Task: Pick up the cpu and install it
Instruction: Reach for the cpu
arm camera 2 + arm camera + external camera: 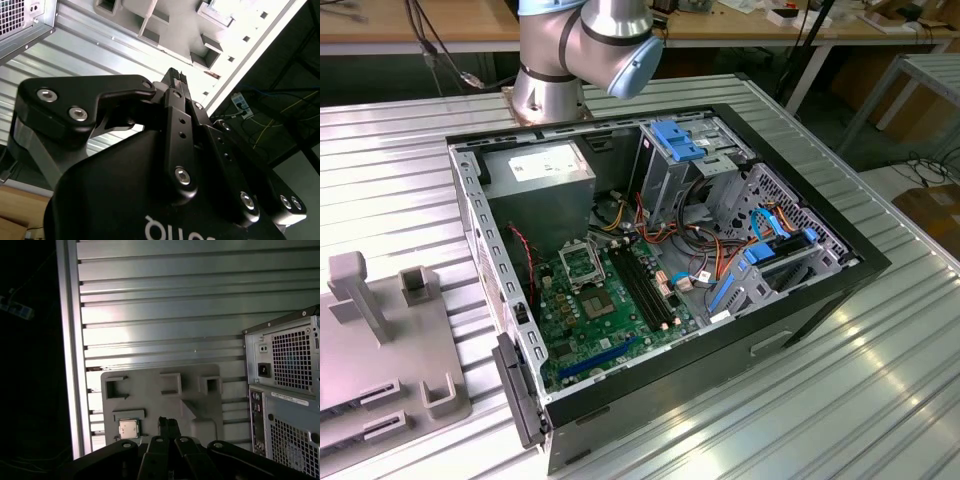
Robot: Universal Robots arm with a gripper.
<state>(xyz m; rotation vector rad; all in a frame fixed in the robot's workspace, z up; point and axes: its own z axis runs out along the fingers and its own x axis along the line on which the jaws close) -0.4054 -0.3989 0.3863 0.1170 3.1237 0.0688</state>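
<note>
The cpu point(128, 428), a small silver-grey square chip, lies flat in a recess of the grey fixture plate point(165, 405) on the slatted metal table. In the first wrist view my gripper point(168, 423) hangs above the plate, a short way to one side of the chip and not touching it. Its black fingers meet at a narrow tip, shut with nothing between them, as the second wrist view also shows for the gripper point(175, 76). In the exterior view the open computer case point(660, 270) lies on the table, with the silver-framed socket point(582, 263) on the green motherboard point(610, 320).
The arm's base point(555, 85) stands behind the case. The grey fixture point(380, 350) with raised holders sits at the exterior view's left. Inside the case are black memory slots point(645, 285), cables and blue drive brackets point(760, 260). The case's rear panel point(287, 390) stands beside the fixture.
</note>
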